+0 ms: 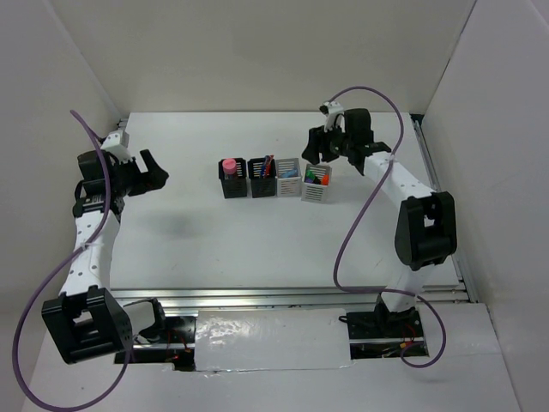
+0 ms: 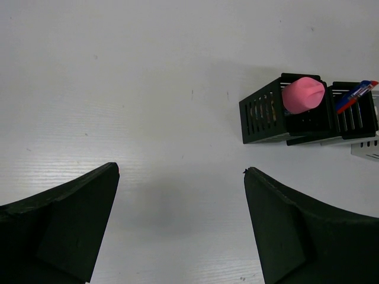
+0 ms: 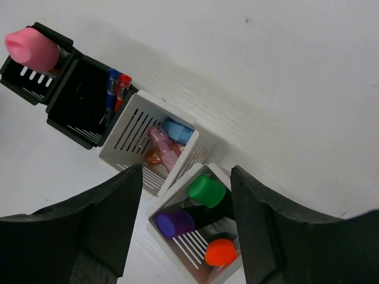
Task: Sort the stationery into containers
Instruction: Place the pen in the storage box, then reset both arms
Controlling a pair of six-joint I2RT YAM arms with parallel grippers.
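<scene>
Standing in one row on the tabletop (image 1: 214, 249), side by side: four slatted cups.

- Item 1: outer black cup (image 3: 28, 80). Holds a fat pink piece (image 3: 32, 48) that stands above the rim.
- Item 2: inner black cup (image 3: 77, 130). Holds a blue pen (image 3: 112, 83) and a red pen (image 3: 124, 86), leaning together in one corner.
- Item 3: inner grey cup (image 3: 127, 139). Holds a light blue marker (image 3: 177, 130) and a pink marker (image 3: 163, 145); something peach lies beneath, partly hidden.
- Item 4: outer grey cup (image 3: 189, 251). Holds a green marker (image 3: 206, 190), a purple marker (image 3: 176, 223) and an orange marker (image 3: 220, 251), caps up.
- Right hand (image 3: 186, 171): poised directly above item 4, fingers parted, grasping nothing. The green marker sits in the cup below the gap.
- Left hand (image 2: 180, 168): spread wide and empty, over bare tabletop to the left of the row.
- Status, as judged: no stationery shows loose outside the cups in any view, so the sorting looks complete or nearly so. Probably only the right arm's withdrawal is left. Whether any piece lies hidden under the arms cannot be told.
</scene>
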